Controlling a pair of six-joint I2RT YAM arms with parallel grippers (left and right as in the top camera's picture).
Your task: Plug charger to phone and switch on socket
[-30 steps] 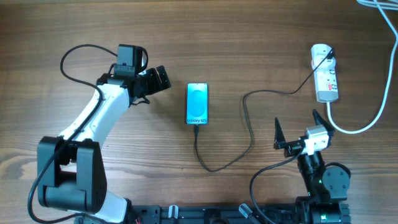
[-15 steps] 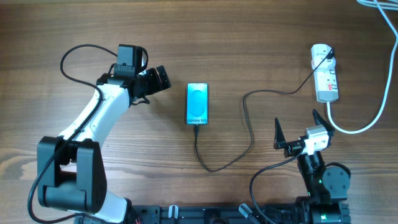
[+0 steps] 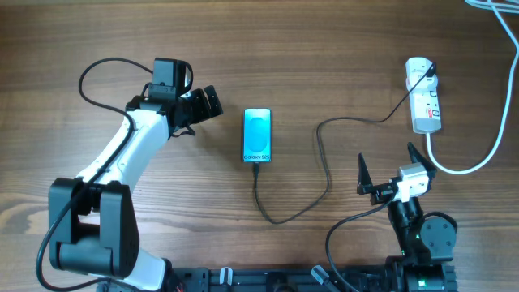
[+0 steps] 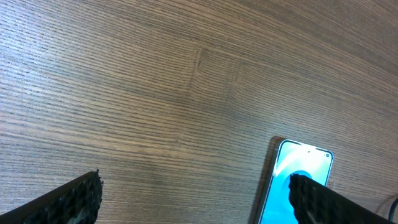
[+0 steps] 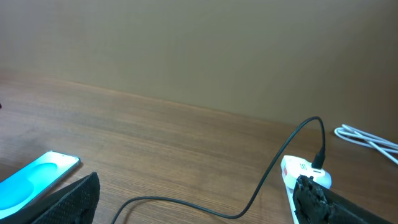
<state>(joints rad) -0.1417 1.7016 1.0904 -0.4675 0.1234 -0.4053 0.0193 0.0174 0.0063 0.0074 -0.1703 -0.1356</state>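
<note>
The phone (image 3: pixel 257 135) lies flat at the table's middle, turquoise screen up. The thin black charger cable (image 3: pixel 324 162) runs from the white socket (image 3: pixel 424 95) at the right, loops down and meets the phone's near end (image 3: pixel 256 165). My left gripper (image 3: pixel 209 103) is open and empty, just left of the phone; the phone shows in the left wrist view (image 4: pixel 292 186) by the right finger. My right gripper (image 3: pixel 386 170) is open and empty near the front right edge, below the socket. The right wrist view shows the cable (image 5: pixel 261 190), the socket (image 5: pixel 303 174) and the phone (image 5: pixel 31 186).
A thicker white cable (image 3: pixel 478 158) curves from the socket's near end up along the right edge of the table. The same white cable lies at the far right in the right wrist view (image 5: pixel 367 140). The wooden tabletop (image 3: pixel 340 65) stretches between the arms.
</note>
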